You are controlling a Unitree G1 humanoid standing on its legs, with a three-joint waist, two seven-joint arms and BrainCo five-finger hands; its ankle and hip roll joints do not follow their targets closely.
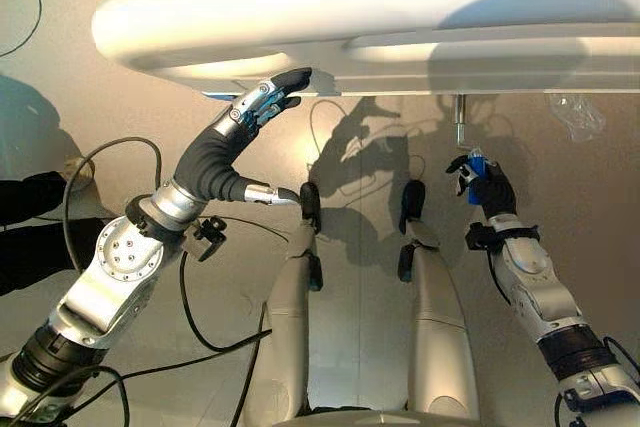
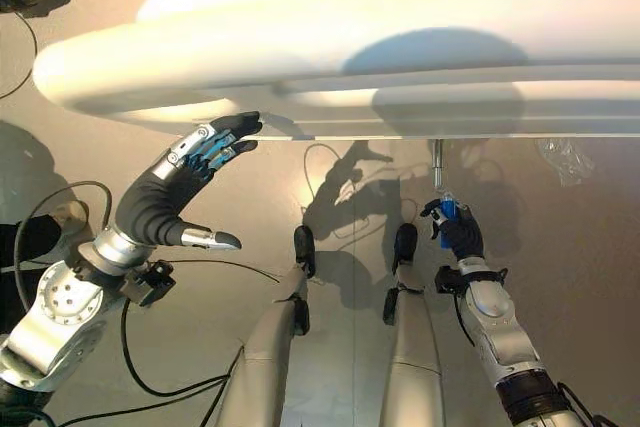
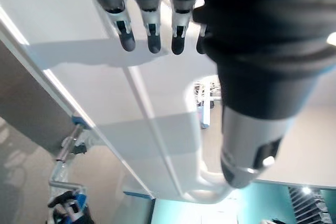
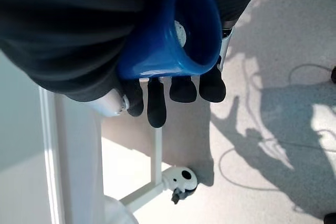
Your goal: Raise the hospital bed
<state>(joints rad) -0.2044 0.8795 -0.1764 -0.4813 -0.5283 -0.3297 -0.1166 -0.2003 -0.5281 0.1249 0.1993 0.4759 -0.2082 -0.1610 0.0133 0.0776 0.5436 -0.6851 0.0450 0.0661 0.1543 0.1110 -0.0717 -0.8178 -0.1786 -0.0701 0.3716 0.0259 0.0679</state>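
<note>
Under white bed footboard [image 1: 400, 17], right hand [image 1: 487, 185] grips blue crank handle [image 4: 173, 35]

The left hand [image 1: 232, 152] is held up on a bent arm, its fingers [image 1: 285, 85] straight and thumb sticking out. The right hand [image 2: 462, 229] is low, its fingers curled tight round a blue handle [image 4: 173, 35].

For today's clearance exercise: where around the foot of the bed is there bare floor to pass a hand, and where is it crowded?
Bare floor lies below the footboard, outward of the right hand, which grips the blue crank handle. Crowded: the left hand, fingers straight, is close to the footboard's outer face, and a plastic wrapper lies under the far right edge.
</note>
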